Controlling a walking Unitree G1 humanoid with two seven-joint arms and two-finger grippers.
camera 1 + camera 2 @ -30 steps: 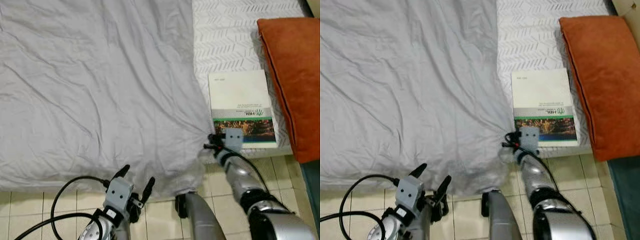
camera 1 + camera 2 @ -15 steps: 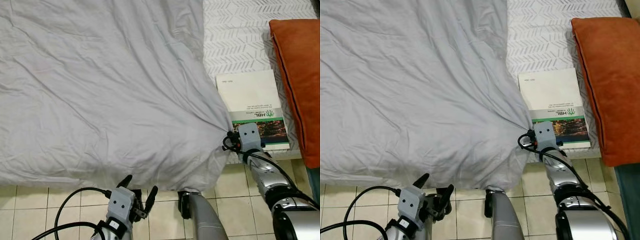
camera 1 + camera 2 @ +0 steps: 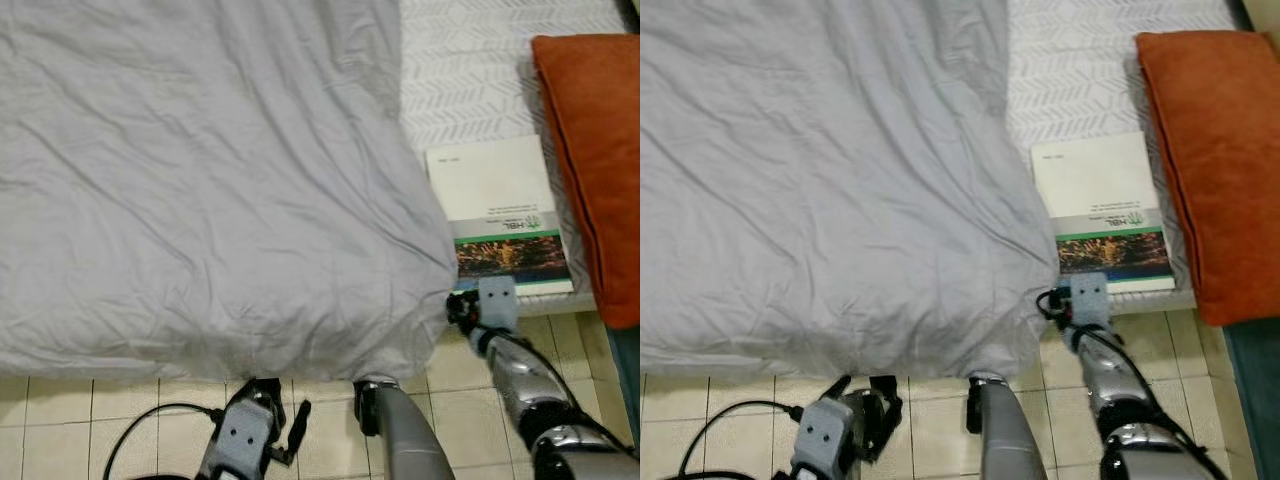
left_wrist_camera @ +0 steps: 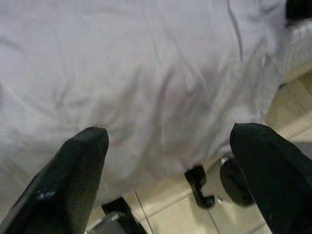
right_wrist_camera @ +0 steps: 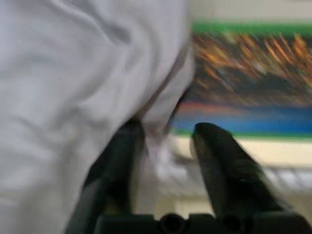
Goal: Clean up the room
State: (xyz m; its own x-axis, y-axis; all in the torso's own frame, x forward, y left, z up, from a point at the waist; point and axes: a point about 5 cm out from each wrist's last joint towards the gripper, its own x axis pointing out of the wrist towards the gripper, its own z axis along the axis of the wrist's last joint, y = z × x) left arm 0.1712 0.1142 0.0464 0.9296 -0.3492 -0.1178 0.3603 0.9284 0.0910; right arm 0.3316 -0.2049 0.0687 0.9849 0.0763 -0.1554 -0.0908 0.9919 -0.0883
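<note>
A large grey blanket (image 3: 200, 170) covers most of the bed and hangs over its near edge. My right gripper (image 3: 455, 303) is at the blanket's near right corner, open at the edge of the grey cloth (image 5: 158, 114), just below a book (image 3: 500, 215) with a white and green cover. That book lies on the white patterned sheet (image 3: 470, 80). My left gripper (image 3: 278, 397) is low over the tiles at the blanket's hanging edge. Its fingers (image 4: 73, 170) are spread open with nothing between them.
An orange cushion (image 3: 590, 160) lies along the bed's right side next to the book. Beige floor tiles (image 3: 100, 420) run along the bed's near edge. A silver part of my body (image 3: 395, 435) stands between the arms. A black cable (image 3: 150, 425) loops by the left arm.
My right gripper has drawn back toward the bed's near edge, and the taut creases have slackened. The left gripper now sits further back, at the blanket's hanging edge.
</note>
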